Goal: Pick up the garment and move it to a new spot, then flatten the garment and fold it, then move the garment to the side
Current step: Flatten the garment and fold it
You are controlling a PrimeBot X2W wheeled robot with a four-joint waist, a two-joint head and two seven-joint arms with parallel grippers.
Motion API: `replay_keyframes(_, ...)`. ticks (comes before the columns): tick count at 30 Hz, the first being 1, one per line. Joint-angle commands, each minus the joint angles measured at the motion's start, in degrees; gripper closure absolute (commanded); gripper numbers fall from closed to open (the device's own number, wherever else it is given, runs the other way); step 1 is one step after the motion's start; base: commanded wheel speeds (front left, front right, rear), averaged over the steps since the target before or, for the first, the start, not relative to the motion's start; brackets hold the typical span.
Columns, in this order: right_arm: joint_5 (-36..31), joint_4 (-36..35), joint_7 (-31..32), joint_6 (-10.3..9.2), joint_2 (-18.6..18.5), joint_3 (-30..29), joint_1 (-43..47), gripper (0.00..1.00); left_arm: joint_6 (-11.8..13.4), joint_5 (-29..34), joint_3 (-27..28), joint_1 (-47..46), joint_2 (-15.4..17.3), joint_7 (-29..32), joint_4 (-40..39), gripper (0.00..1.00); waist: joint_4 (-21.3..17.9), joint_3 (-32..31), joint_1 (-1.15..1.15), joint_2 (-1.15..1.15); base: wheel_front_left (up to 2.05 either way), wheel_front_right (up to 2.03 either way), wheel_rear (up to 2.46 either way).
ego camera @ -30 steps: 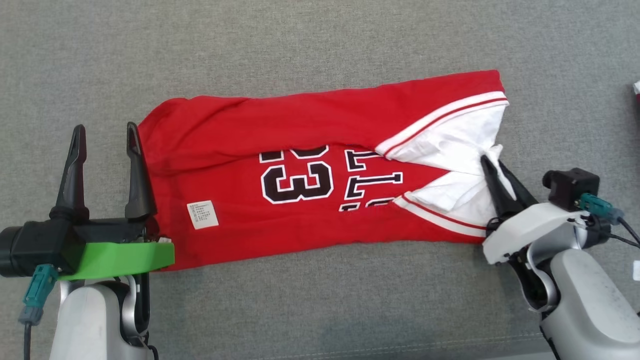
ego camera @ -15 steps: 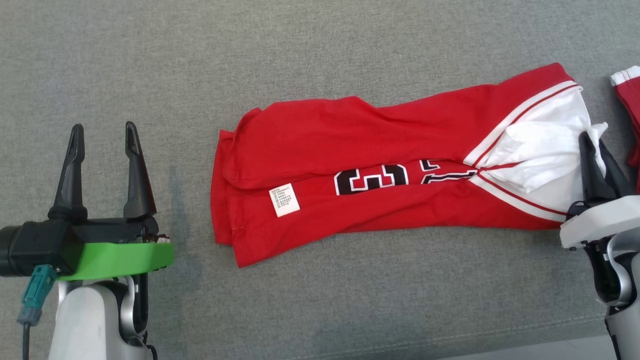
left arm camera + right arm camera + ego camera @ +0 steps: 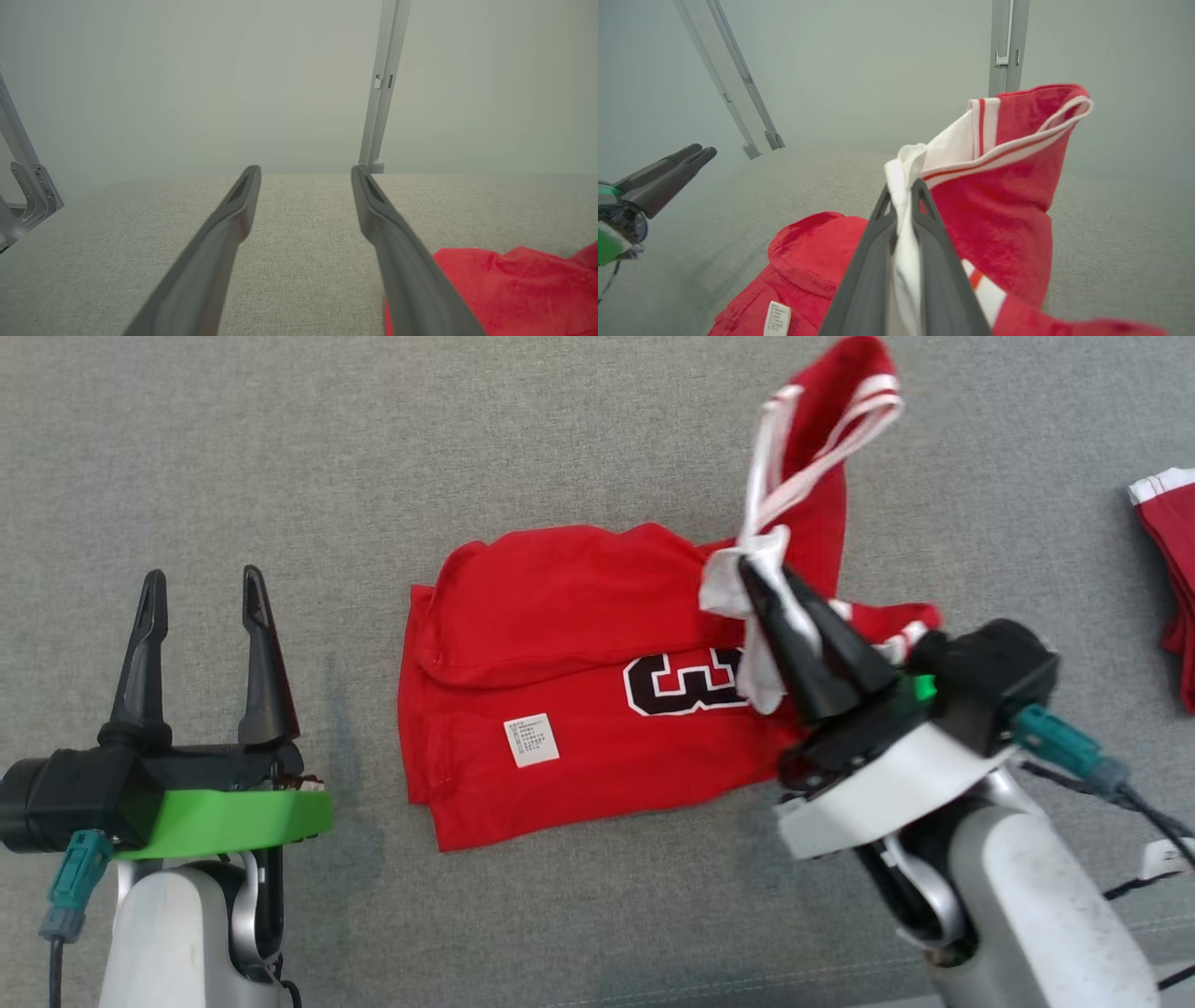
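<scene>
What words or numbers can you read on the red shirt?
"3": black number on the red garment; the digit beside it is partly folded under and unreadable.
White label on the garment: the print is too small to read.

You have a red jersey-style garment (image 3: pixel 560 644) with white-and-red striped trim and black, white-edged lettering, of which a "3" (image 3: pixel 681 683) shows. Its folded main part lies flat on the grey fabric surface (image 3: pixel 280 457), near the middle of the head view. A small white care label (image 3: pixel 531 740) faces up towards its left end. The garment's right end is raised off the surface. There you see a bunch of white cloth pinched between the closed fingers of the right gripper (image 3: pixel 747 565). Red cloth with a striped band rises past the fingertips, twisted and folding over at the top.
</scene>
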Motion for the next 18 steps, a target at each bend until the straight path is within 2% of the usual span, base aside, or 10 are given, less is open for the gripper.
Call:
replay_keyframes(1, 0.39, 0.51, 0.28, -0.05, 1.19, 1.92, -1.02, 1.0, -0.19, 0.07, -0.09, -0.78, -0.18, -0.16, 0.09, 0.0, 0.42, -0.16, 0.0, 0.0, 0.0, 0.0, 0.0)
replay_keyframes(4, 1.65, 3.91, 0.3, -0.05, 4.32, 7.66, -1.89, 1.0, -0.21, -0.2, -0.64, -1.02, -0.38, -0.15, 0.42, 0.0, 1.46, -0.32, 0.0, 0.0, 0.0, 0.0, 0.0)
replay_keyframes(9, 4.5, 12.66, -2.48, -0.04, 6.7, 15.9, -3.85, 1.0, -0.19, -0.88, -1.26, -1.35, -0.62, -0.15, 1.14, 0.0, 3.06, -0.13, 0.0, 0.0, 0.0, 0.0, 0.0)
replay_keyframes(12, 6.34, 18.09, -5.27, -0.04, 7.14, 18.72, -5.41, 1.0, -0.25, -0.95, -1.86, -1.42, -0.76, -0.16, 1.59, 0.0, 3.96, 0.08, 0.0, 0.0, 0.0, 0.0, 0.0)
replay_keyframes(18, 10.67, 24.01, -10.2, -0.04, 7.22, 22.02, -8.16, 1.0, -0.36, -0.98, -3.18, -1.55, -0.91, -0.15, 2.1, 0.0, 4.71, 0.48, 0.0, 0.0, 0.0, 0.0, 0.0)
